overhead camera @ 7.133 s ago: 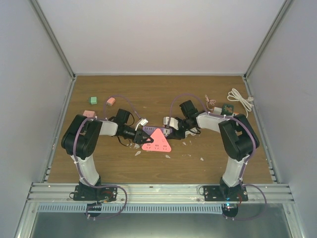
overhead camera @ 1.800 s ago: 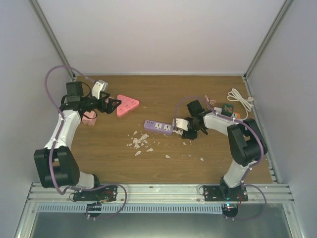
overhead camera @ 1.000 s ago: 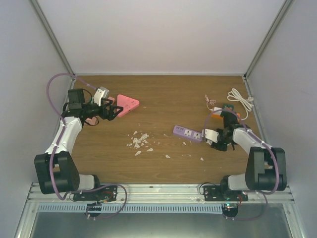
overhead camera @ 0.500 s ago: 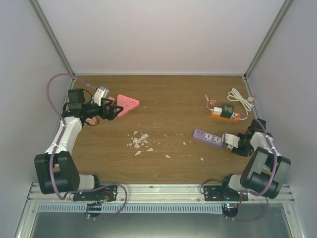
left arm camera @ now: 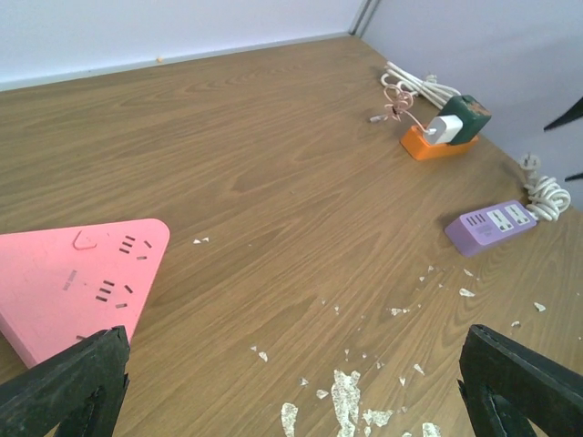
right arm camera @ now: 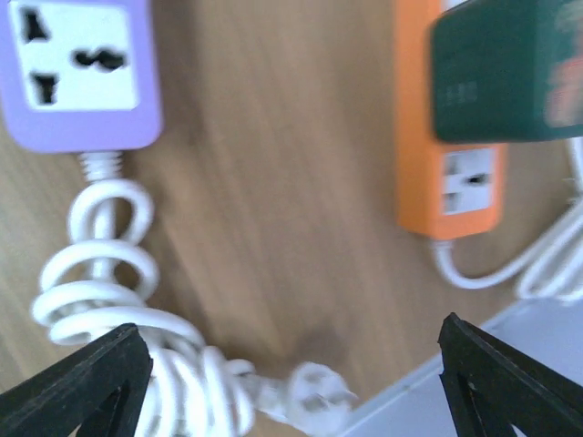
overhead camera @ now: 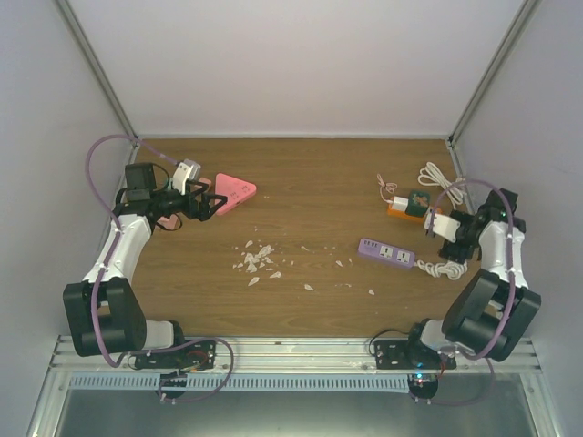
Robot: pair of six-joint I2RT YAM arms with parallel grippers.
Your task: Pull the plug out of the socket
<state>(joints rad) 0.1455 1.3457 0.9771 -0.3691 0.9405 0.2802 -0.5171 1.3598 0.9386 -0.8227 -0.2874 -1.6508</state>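
Wood-grain brown covers the bench [overhead camera: 301,173], which is walled in by pale panels. Nearest the arm bases, white flakes [overhead camera: 257,259] are scattered at mid-bench. The purple power strip [overhead camera: 386,252] is laid flat to their right, with its white cord [overhead camera: 444,269] coiled at its end. Just beyond the coil, the right hand [overhead camera: 454,240] is held with fingers spread wide and nothing between them. The orange socket [overhead camera: 404,212] is found slightly farther back, near the right wall, with a green plug [overhead camera: 419,201] and a white plug [overhead camera: 399,202] seated in it. At far left, the left hand [overhead camera: 209,202] is likewise spread and empty, just beside a pink triangular strip [overhead camera: 235,191].
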